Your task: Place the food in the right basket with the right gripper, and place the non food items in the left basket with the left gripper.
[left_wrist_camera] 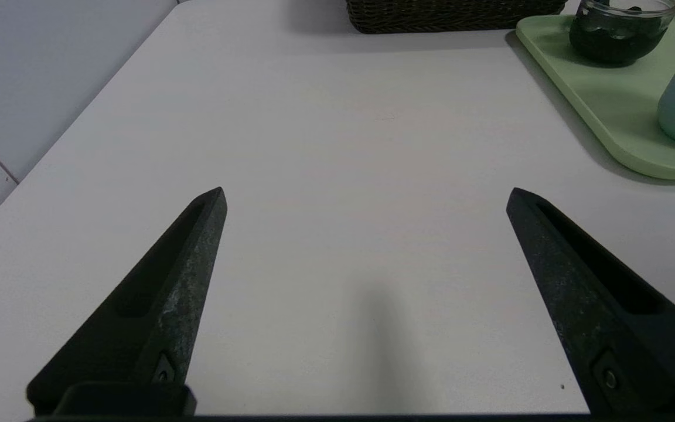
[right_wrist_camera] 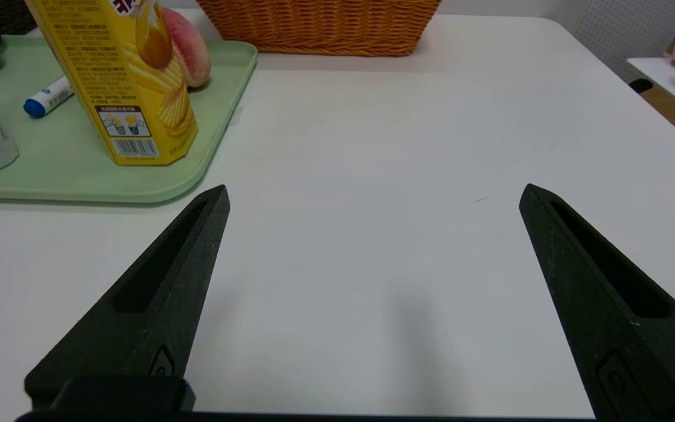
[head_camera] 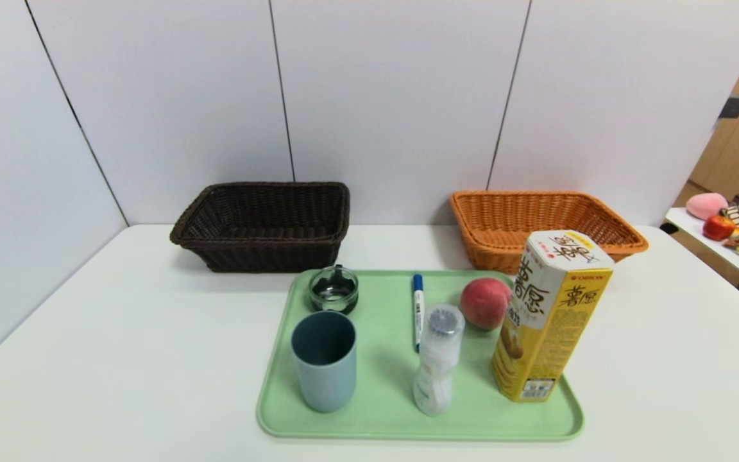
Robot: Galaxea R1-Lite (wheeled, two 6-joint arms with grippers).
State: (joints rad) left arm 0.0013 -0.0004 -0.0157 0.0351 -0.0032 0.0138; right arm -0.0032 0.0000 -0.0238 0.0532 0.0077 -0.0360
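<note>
A green tray (head_camera: pixel 382 301) holds a grey-blue cup (head_camera: pixel 324 359), a dark glass ashtray (head_camera: pixel 334 289), a blue-capped marker (head_camera: pixel 417 309), a white bottle (head_camera: pixel 437 359), a peach (head_camera: pixel 485 303) and a yellow chip box (head_camera: pixel 549 314). A dark brown basket (head_camera: pixel 263 224) stands at the back left, an orange basket (head_camera: pixel 543 224) at the back right. My left gripper (left_wrist_camera: pixel 367 196) is open over bare table left of the tray. My right gripper (right_wrist_camera: pixel 375 193) is open over bare table right of the tray. Neither gripper shows in the head view.
White wall panels stand right behind the baskets. A side table (head_camera: pixel 729 256) with toys and fruit is at the far right, beyond the table's edge. In the right wrist view the chip box (right_wrist_camera: pixel 120 76) stands at the tray's near corner.
</note>
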